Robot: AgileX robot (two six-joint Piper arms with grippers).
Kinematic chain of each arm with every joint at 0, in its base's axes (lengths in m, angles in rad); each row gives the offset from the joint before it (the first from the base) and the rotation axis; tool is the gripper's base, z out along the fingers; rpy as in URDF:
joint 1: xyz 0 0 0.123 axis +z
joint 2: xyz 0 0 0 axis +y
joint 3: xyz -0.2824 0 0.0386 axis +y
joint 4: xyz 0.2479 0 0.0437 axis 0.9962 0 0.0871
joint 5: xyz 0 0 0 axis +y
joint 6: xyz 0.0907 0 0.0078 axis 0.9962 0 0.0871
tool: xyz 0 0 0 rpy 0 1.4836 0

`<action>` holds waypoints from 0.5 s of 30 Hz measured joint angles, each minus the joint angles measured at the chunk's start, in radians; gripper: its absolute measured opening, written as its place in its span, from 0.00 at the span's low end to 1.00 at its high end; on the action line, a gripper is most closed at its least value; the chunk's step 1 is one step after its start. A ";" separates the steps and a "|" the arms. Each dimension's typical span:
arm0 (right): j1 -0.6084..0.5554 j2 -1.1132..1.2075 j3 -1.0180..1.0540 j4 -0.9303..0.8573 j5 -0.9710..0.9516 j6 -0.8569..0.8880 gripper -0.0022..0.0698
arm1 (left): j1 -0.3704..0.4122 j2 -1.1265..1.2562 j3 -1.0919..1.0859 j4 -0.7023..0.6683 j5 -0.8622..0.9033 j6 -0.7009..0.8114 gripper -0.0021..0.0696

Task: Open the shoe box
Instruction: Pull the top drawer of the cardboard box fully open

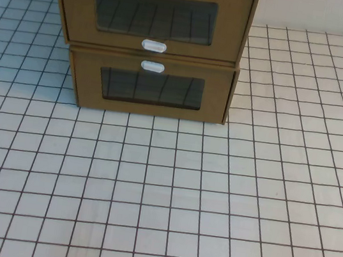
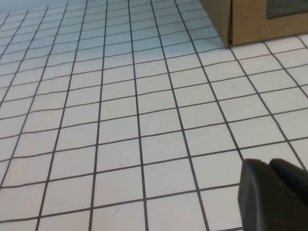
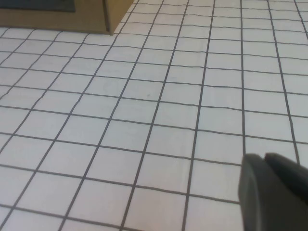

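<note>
With left gripper (image 2: 270, 166) at 7 o'clock and right gripper (image 3: 265, 161) at 5 both closed, open one and gently pull the shoe box (image 1: 150, 99) handle (image 1: 153, 67) at 12 o'clock.

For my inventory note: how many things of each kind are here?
Shoe boxes: 2 (upper shoe box, lower shoe box, stacked)
White handles: 2 (upper handle, lower handle)
Grippers: 2 (left gripper, right gripper, both over the table)
Total: 6
</note>
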 joint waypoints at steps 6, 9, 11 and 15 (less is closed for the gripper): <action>0.000 0.000 0.000 0.000 0.000 0.000 0.01 | 0.000 0.000 0.000 -0.002 -0.009 -0.002 0.03; 0.000 0.000 0.000 0.000 0.000 0.000 0.01 | 0.000 0.000 0.000 -0.002 -0.011 -0.002 0.03; 0.000 0.000 0.000 0.000 0.000 0.000 0.01 | 0.000 0.000 0.000 -0.002 -0.013 -0.002 0.03; 0.000 0.000 0.000 0.000 0.000 0.000 0.01 | 0.000 0.000 0.000 -0.002 -0.013 -0.002 0.03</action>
